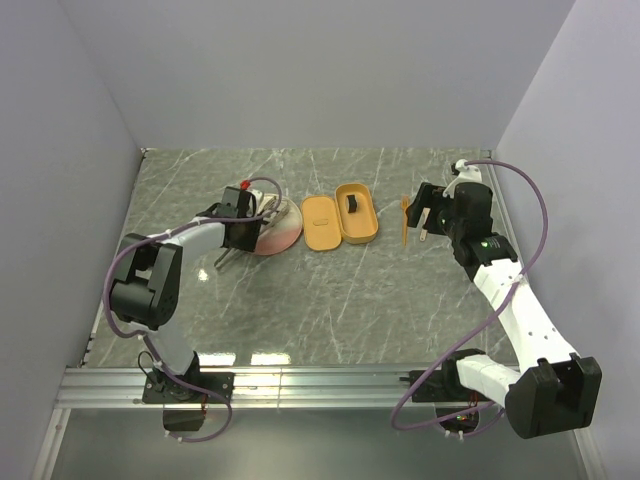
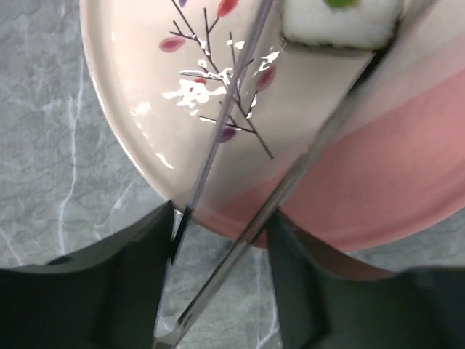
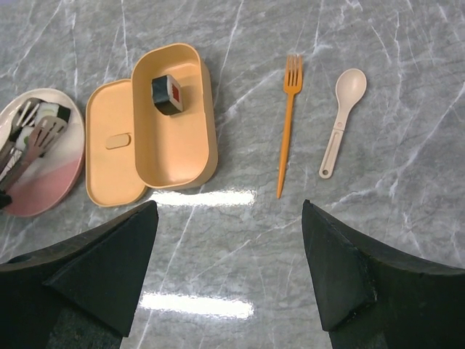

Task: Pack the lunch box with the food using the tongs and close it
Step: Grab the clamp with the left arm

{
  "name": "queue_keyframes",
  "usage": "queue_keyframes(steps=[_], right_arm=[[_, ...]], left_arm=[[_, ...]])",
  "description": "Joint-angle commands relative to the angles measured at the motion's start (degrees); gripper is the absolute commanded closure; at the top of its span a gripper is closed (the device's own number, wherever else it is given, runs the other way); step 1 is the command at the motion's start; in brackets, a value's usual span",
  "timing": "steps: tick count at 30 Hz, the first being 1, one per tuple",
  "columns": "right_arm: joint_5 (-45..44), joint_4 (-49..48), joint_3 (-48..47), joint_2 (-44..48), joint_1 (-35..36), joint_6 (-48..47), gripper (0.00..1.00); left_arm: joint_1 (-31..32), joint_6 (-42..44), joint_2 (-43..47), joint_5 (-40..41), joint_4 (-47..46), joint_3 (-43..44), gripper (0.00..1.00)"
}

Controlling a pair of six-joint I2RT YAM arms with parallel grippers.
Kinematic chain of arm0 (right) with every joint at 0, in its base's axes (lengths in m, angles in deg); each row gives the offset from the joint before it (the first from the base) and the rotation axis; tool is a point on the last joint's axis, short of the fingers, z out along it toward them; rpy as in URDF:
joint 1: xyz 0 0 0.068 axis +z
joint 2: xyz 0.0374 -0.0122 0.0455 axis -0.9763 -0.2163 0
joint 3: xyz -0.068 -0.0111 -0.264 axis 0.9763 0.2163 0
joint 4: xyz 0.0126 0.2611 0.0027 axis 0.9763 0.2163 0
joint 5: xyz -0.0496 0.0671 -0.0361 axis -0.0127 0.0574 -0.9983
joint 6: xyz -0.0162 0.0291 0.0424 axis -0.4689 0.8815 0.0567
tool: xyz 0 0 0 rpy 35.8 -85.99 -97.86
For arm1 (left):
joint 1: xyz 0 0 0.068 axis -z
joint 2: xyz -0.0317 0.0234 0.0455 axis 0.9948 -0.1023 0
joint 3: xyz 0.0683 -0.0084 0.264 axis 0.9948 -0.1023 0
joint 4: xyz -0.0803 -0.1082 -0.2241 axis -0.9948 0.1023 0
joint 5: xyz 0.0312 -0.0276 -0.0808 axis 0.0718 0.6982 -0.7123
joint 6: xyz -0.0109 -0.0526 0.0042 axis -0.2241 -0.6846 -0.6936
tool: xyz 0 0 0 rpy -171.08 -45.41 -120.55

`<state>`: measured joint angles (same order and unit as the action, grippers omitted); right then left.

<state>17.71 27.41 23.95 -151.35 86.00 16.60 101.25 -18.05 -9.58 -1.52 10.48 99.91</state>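
Left gripper [image 2: 221,218] jaws pinch long slim grey metal tongs [image 2: 305,166] over round cream-and-pink plate [image 2: 145,87]; centre your tips on its pale dark-edged sushi cube [image 2: 338,22], squeeze gently. Oval orange lunch box [image 3: 174,153] beside plate; right gripper [image 3: 229,207] spread.

Your table [image 3: 378,65] looks like polished, glossy grey marble; the plate [image 2: 145,109] is shiny glazed ceramic, the tongs [image 2: 309,160] smooth grey metal, the lunch box [image 3: 178,156], fork [image 3: 288,116] and spoon [image 3: 347,91] matt plastic.
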Motion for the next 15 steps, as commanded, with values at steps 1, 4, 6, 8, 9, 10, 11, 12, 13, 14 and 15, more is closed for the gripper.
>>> queue_keyframes(steps=[1,4,6,8,9,10,11,12,13,14,15], right_arm=[[-0.9,-0.32,-2.6,0.14,0.56,0.05,0.13],[-0.9,-0.67,-2.25,0.06,0.56,0.22,0.14],[-0.81,-0.76,-2.07,0.06,0.56,0.31,0.13],[-0.73,-0.85,-2.07,-0.03,0.65,0.4,0.14],[-0.72,-0.93,-1.98,-0.12,0.56,0.4,0.14],[-0.64,-1.02,-1.98,-0.12,0.56,0.4,0.14],[-0.55,-1.11,-1.89,-0.12,0.56,0.4,0.14],[-0.46,-1.2,-1.81,-0.21,0.65,0.4,0.14],[-0.37,-1.29,-1.72,-0.3,0.56,0.49,0.14],[-0.29,-1.37,-1.72,-0.3,0.65,0.49,0.14],[-0.28,-1.37,-1.63,-0.38,0.65,0.49,0.14]], left_arm=[[-0.07,0.18,-0.04,-0.85,1.1,1.68,0.45],[-0.07,0.1,1.28,-0.5,1.71,1.33,0.55],[-0.07,0.18,2.07,-0.24,2.76,1.68,0.56],[-0.07,0.18,3.91,-0.24,3.56,1.95,0.56],[-0.07,0.18,4.62,-0.41,4.0,2.12,0.56],[-0.07,0.18,5.93,-0.59,4.26,2.3,0.56],[-0.07,0.18,6.47,-0.67,4.7,2.47,0.55],[-0.07,0.18,6.91,-0.59,5.14,3.26,0.55],[-0.07,0.18,7.7,-0.33,5.93,3.61,0.55],[-0.07,0.18,8.05,-0.24,6.28,4.23,0.55],[-0.07,0.18,8.4,0.02,6.63,4.67,0.55]])
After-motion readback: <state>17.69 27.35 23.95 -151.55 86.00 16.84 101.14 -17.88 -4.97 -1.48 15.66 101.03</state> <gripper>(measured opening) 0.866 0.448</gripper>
